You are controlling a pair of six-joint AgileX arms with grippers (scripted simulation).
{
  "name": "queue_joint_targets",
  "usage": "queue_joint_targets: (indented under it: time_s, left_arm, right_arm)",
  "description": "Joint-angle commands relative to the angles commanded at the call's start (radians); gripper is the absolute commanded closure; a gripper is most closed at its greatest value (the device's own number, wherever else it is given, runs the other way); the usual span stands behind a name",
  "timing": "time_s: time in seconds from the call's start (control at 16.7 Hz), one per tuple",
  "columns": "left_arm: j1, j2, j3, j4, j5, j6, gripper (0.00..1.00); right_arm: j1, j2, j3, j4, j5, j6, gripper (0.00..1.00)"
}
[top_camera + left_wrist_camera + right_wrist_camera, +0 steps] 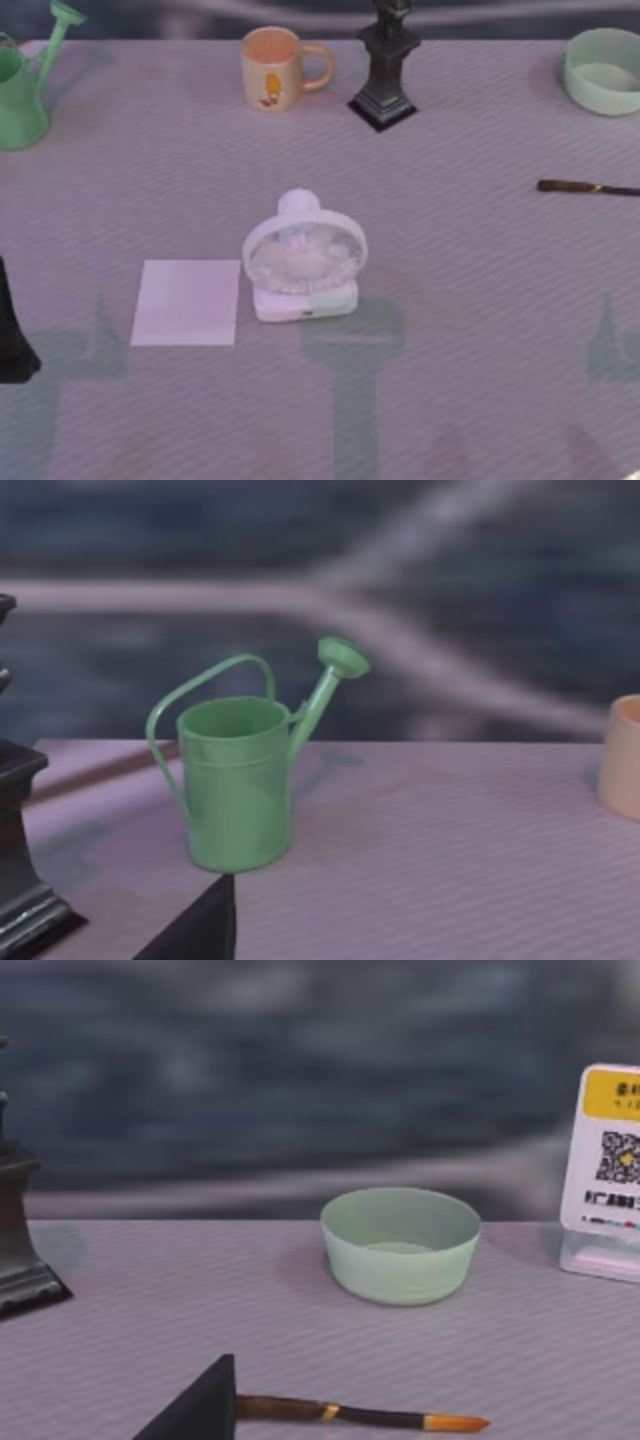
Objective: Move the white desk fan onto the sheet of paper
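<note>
Seeing the white desk fan (305, 262) standing upright near the middle of the tabletop (450, 330), grille facing up toward the camera, knob pointing to the far edge. Finding it just to the right of the sheet of paper (187, 302), not resting on it; lying flat and bare, the sheet, left of centre. Spotting only a dark piece of the left arm (12, 335) at the tabletop's left edge, well apart from the fan. Catching just a dark wedge of the left tool (200, 930) before a green watering can (235, 780) at the far left corner; not managing to tell whether spread or pressed together. Catching the same of the right tool (200, 1405), a dark wedge close to a brush (350, 1415) and facing a pale green bowl (400, 1245) at the far right; again not managing to tell its state. Gripping nothing visibly, either one.
</note>
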Motion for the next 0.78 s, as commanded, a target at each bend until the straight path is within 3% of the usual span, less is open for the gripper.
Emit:
queue_joint_targets:
  time_s: [0.36,0.78]
  left_arm:
    - [-0.038,0.094,0.087,-0.086,0.01,0.039,0.0]
    - [-0.196,0.557,0.538,-0.472,0.035,0.214,0.0]
  right_arm:
    - [0.0,0.0,0.0,0.0,0.0,0.0,0.0]
    - [0.0,0.0,0.0,0.0,0.0,0.0,0.0]
